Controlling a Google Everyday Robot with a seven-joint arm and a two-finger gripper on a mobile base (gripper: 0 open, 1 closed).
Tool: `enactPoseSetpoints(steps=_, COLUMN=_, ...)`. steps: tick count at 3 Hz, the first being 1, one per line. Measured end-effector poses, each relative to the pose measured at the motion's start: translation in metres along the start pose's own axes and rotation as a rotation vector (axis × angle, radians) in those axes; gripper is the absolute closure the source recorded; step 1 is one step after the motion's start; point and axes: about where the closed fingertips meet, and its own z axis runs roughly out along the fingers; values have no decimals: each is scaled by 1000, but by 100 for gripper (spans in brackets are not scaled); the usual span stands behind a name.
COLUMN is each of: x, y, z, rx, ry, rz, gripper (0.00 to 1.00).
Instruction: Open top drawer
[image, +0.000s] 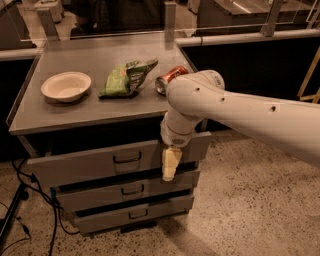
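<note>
The top drawer is the widest grey front under the cabinet top, with a small dark bail handle at its centre. A dark gap shows between its upper edge and the cabinet top. My gripper hangs from the white arm in front of the drawer's right part. It points down, to the right of the handle and apart from it.
Two narrower grey drawers sit below. On the cabinet top lie a white bowl, a green chip bag and a red soda can. Black cables trail at the left on the speckled floor.
</note>
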Motion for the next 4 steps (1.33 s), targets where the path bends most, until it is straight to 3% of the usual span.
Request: enactPoseSetpoints(steps=4, x=-1, y=15, z=59, rx=-87, ry=16, rz=-53, gripper=0)
